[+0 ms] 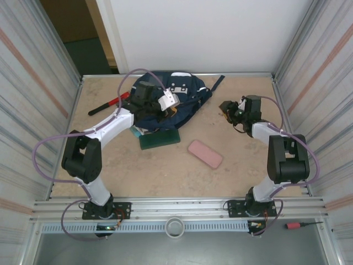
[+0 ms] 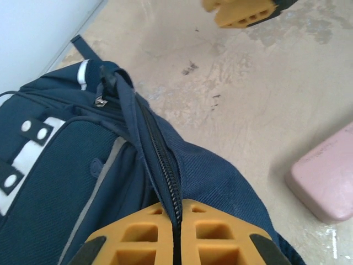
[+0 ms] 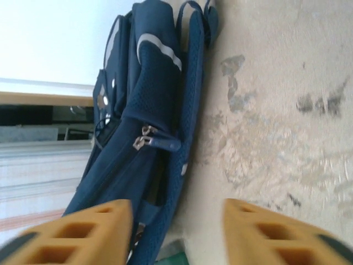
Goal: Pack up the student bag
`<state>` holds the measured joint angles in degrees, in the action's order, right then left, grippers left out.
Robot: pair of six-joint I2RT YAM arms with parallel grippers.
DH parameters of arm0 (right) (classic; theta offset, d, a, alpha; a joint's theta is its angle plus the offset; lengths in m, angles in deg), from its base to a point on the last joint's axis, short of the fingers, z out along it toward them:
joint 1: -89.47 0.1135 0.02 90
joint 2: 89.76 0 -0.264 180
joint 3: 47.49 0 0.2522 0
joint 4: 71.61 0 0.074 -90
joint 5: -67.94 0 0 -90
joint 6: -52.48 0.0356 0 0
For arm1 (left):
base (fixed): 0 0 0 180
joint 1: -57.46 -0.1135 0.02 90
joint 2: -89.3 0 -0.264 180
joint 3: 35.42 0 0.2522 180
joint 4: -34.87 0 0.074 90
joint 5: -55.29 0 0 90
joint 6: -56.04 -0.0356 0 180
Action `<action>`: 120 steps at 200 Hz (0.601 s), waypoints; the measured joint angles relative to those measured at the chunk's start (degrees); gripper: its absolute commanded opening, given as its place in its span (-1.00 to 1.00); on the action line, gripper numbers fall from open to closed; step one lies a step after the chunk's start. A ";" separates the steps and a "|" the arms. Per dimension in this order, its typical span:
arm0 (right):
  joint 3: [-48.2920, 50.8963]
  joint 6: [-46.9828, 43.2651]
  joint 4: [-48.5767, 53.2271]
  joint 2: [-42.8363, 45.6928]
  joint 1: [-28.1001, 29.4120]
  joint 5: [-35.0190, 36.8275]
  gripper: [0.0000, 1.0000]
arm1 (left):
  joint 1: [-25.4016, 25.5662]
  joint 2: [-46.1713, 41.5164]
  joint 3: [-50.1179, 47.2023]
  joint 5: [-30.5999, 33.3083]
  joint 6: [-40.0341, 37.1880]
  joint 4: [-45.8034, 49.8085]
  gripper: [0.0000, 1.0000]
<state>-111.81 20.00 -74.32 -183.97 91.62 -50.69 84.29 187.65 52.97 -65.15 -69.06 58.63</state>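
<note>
Item: student bag (image 1: 190, 91), navy fabric with white patches and thin pale stripes; it lay at the far middle of the table (image 1: 165, 176), nearer the left arm, its dark strap (image 1: 218, 83) trailing toward the back rail.

Condition: soft and slack, creased along the top; judged light to moderate in weight, with no stiff frame, so it would likely sag and fold if lifted by one point; the woven cloth looked grippy rather than slick, and nothing about it seemed fragile.

Hold points: the raised zip edge (image 2: 165, 165), a doubled seam firm enough to pinch; the zip pull (image 3: 140, 142) on the side pocket, small and likely to slip; the strap, strong but loose.

Left gripper (image 1: 167, 102): over the bag, closed, jaws nearly shut; in the wrist view the zip edge was between its two fingers (image 2: 176, 232), which were side by side and pressed together on it; the zip edge was clamped.

Right gripper (image 1: 228, 109): released, empty, low over the table just right of the bag; its wrist view faced the bag's side.

Nearby: green book (image 1: 160, 139), partly under the bag's near edge; pink case (image 1: 205, 153), near it on open table; red-handled tool (image 1: 107, 104), left of the bag.
</note>
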 measured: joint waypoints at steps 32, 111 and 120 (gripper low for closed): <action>-12.57 -0.55 1.11 -9.97 1.25 0.17 0.51 | 0.57 -0.04 -0.66 -2.16 0.02 0.33 -1.00; -42.10 -0.96 9.51 -36.61 6.62 0.70 -0.59 | 2.08 -0.04 -0.66 -2.73 -0.09 1.84 -1.00; -42.69 -0.96 10.19 -37.29 6.47 0.11 -0.75 | 2.19 -0.04 -0.66 -2.47 -0.20 2.12 -1.00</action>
<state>-154.50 19.04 -64.13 -221.26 98.09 -50.58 86.47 187.61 52.32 -67.62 -69.25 60.75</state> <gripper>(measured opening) 0.242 0.072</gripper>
